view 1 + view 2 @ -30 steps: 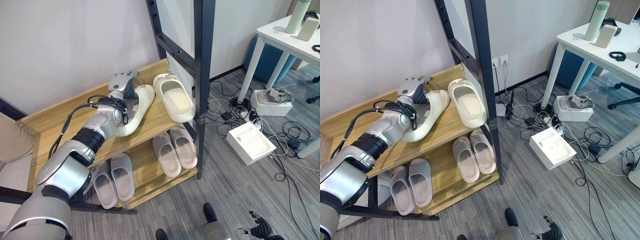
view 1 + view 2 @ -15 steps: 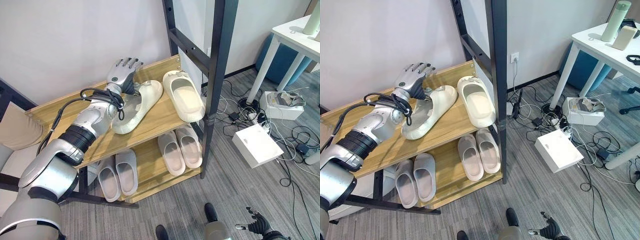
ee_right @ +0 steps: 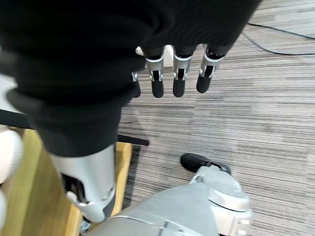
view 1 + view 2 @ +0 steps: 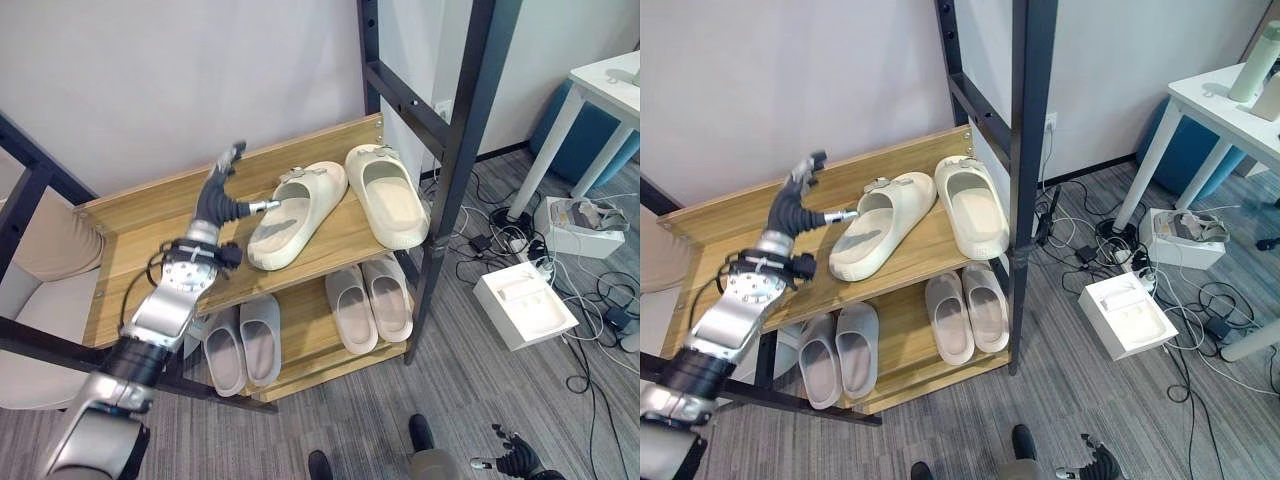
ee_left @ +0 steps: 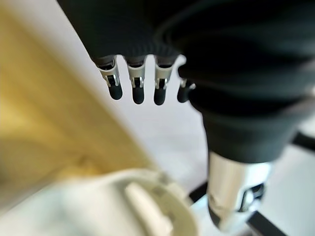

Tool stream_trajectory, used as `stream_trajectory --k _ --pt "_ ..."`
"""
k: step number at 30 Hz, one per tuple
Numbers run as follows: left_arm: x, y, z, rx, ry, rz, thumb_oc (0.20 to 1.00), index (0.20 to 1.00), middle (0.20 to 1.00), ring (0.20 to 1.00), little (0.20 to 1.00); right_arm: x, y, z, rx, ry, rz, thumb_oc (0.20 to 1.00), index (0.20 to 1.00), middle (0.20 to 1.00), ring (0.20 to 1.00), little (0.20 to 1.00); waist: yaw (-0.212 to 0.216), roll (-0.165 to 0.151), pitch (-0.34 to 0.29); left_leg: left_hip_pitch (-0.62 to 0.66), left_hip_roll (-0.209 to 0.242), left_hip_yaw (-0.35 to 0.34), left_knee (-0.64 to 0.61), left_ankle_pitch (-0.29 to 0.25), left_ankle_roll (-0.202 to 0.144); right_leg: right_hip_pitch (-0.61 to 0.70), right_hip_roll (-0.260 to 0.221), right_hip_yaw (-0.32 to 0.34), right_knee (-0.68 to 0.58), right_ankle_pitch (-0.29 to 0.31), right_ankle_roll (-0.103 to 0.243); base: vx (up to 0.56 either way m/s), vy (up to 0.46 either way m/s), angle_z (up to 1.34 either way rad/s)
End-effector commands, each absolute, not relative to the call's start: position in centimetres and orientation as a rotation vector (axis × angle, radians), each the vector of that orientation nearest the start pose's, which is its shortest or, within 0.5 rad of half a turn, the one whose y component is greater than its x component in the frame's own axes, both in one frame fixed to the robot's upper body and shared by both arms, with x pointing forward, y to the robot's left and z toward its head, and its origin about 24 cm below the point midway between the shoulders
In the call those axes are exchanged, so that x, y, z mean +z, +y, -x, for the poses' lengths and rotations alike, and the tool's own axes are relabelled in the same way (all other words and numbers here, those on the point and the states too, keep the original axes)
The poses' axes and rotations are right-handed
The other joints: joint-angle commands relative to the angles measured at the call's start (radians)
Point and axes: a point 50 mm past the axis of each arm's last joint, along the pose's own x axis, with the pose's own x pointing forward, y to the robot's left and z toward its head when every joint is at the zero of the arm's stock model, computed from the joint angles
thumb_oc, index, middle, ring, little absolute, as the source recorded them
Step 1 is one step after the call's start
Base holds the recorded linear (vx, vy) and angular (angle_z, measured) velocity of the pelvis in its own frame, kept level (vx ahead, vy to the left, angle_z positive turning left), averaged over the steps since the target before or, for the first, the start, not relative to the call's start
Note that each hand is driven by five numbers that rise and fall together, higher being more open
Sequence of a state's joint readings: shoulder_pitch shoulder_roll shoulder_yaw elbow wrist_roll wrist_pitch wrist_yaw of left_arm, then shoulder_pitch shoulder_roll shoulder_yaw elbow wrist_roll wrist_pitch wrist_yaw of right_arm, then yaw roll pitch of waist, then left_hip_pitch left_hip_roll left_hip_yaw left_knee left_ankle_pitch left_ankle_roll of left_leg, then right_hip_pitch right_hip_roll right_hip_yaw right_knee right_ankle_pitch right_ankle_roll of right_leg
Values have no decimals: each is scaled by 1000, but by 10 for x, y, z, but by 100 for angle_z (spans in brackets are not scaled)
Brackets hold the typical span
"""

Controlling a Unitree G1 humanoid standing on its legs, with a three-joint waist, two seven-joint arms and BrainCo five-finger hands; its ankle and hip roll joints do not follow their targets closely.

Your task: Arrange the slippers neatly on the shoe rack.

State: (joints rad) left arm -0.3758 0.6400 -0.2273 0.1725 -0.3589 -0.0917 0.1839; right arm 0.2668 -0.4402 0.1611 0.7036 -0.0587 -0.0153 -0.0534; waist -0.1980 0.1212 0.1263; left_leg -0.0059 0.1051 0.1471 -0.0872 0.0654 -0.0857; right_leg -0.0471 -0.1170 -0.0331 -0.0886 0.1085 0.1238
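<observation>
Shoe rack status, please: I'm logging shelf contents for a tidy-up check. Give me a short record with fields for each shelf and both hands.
top shelf: two cream slippers, angled slipper leaning toward straight slipper, toes nearly touching
lower shelf: grey pair on the left, beige pair on the right
left hand: open, above the top shelf, thumb clear of the angled slipper
right hand: well above the floor, fingers straight, holding nothing
nearby: white box and cables on the floor

Matt cream foam slippers [image 4: 297, 213]; wood-grain shelf [image 4: 150, 215]; ribbed grey carpet [image 4: 480, 390].
</observation>
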Motion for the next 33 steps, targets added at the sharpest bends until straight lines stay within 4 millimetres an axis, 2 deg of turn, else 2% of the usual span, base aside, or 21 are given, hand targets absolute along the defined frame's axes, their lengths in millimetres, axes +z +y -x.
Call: stream_trajectory --k 1,2,4,5,10,12,13,14,16,18,21,27,33 --pt "164 229 -327 18 -348 -131 1000 1000 1000 1000 1000 -115 -279 -92 -26 940 542 1000 1000 1000 1000 1000 -10 -31 -33 14 -9 -11 0 -15 -23 58 26 -32 1 -110 -1 0 0 0" --pt "147 227 -327 -18 -269 -53 1000 1000 1000 1000 1000 -111 -273 -116 -21 877 561 1000 1000 1000 1000 1000 3 -30 -35 14 -8 -12 0 -15 -23 60 28 -33 1 -113 -3 0 0 0" --pt "145 227 -330 -10 -252 -38 1000 1000 1000 1000 1000 -111 -274 -117 -18 877 560 1000 1000 1000 1000 1000 4 -30 -36 14 -9 -14 0 -15 -22 61 28 -34 1 -115 -2 0 0 0" --pt "136 223 -338 -4 -198 11 1000 1000 1000 1000 1000 -110 -271 -123 -9 865 566 1000 1000 1000 1000 1000 0 -29 -37 15 -8 -13 0 -15 -22 62 28 -35 1 -115 -1 0 0 0" --pt "135 207 -348 -5 -178 106 1000 1000 1000 1000 1000 -110 -264 -132 -6 848 572 1000 1000 1000 1000 1000 -5 -26 -37 15 -8 -13 0 -15 -20 61 28 -32 1 -113 -1 0 1 1" --pt "139 185 -347 -79 -188 176 1000 1000 1000 1000 1000 -112 -259 -133 -4 846 564 1000 1000 1000 1000 1000 -11 -25 -37 16 -8 -12 0 -16 -19 59 27 -29 1 -113 -1 0 0 0" --pt "139 185 -347 -79 -188 176 1000 1000 1000 1000 1000 -112 -259 -133 -4 846 564 1000 1000 1000 1000 1000 -10 -25 -37 16 -8 -11 0 -16 -19 59 27 -29 1 -113 -1 0 0 0" --pt "140 165 -342 -170 -187 218 1000 1000 1000 1000 1000 -114 -256 -130 8 856 567 1000 1000 1000 1000 1000 -14 -23 -37 18 -8 -9 0 -17 -18 60 27 -28 1 -114 -1 0 0 0" --pt "141 157 -341 -203 -183 230 1000 1000 1000 1000 1000 -115 -254 -129 16 862 567 1000 1000 1000 1000 1000 -15 -22 -38 19 -8 -7 0 -17 -17 60 27 -26 1 -114 -1 0 0 0" --pt "147 122 -336 -306 -193 295 1000 1000 1000 1000 1000 -115 -247 -130 39 853 577 1000 1000 1000 1000 1000 -21 -19 -36 23 -9 -6 0 -17 -15 63 27 -22 1 -115 -1 1 -4 2" --pt "157 103 -331 -348 -222 339 1000 1000 1000 1000 1000 -111 -243 -137 38 822 576 1000 1000 1000 1000 1000 -23 -18 -34 23 -7 -7 0 -16 -14 63 28 -20 1 -117 -2 -1 -4 1" --pt "160 85 -324 -419 -229 328 1000 1000 1000 1000 1000 -109 -242 -138 34 806 572 1000 1000 1000 1000 1000 -26 -17 -28 25 -7 -4 0 -16 -13 62 29 -16 1 -117 -2 0 0 0" --pt "153 78 -332 -394 -186 340 1000 1000 1000 1000 1000 -108 -242 -141 23 806 564 1000 1000 1000 1000 1000 -34 -16 -28 22 -6 -2 0 -14 -14 57 29 -15 1 -116 -2 0 0 0"
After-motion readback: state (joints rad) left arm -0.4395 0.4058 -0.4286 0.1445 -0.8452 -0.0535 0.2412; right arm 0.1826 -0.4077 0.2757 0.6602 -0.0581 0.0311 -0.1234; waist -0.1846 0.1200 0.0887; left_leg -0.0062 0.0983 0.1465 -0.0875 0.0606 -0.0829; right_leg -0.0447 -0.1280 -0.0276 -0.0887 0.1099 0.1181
